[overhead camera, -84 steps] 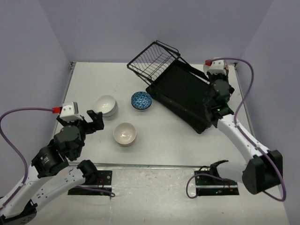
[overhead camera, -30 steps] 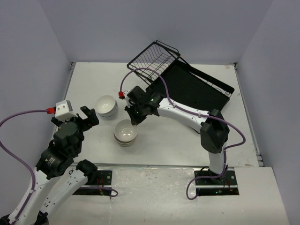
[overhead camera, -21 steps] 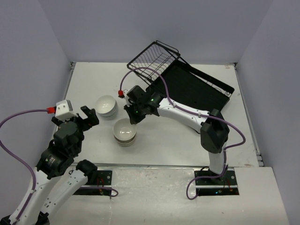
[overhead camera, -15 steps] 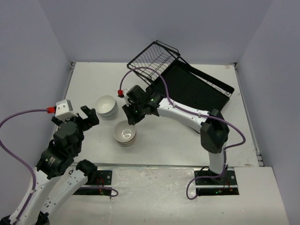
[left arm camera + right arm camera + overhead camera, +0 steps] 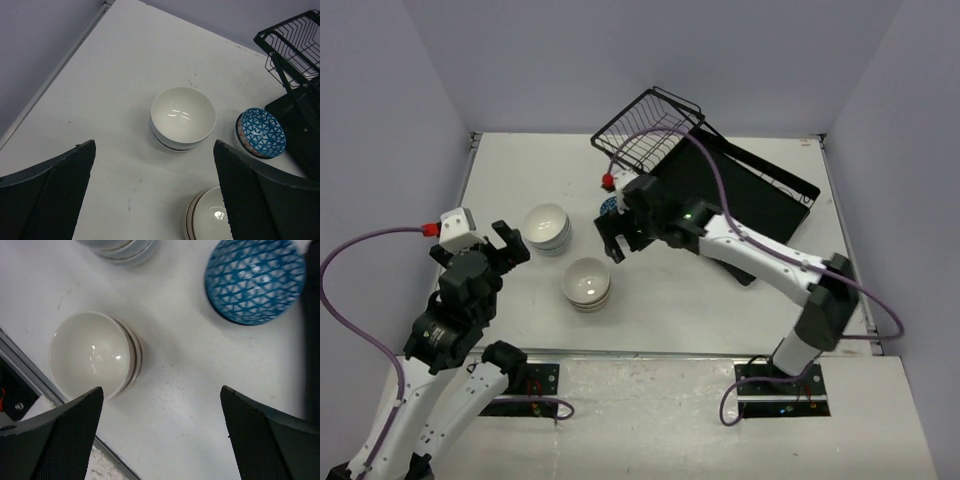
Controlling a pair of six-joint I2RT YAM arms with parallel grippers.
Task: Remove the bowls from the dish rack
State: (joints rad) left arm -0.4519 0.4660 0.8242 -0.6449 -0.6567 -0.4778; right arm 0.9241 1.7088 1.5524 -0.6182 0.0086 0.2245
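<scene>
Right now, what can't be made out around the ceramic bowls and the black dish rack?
Blue-patterned ceramic bowl: top view, almost wholly under the right arm.
Black rectangular dish rack tray: top view, near side under that arm.
Brown-rimmed cream bowl stack: left wrist, cut by bottom edge; count unclear.
White ceramic bowl stack: right wrist, cut by top edge.

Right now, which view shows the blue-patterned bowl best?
Left wrist: almost the whole blue-patterned bowl shows, beside the dish rack. Right wrist shows it from above, clipped at the frame edge. Top external shows only a sliver behind the right arm.
</scene>
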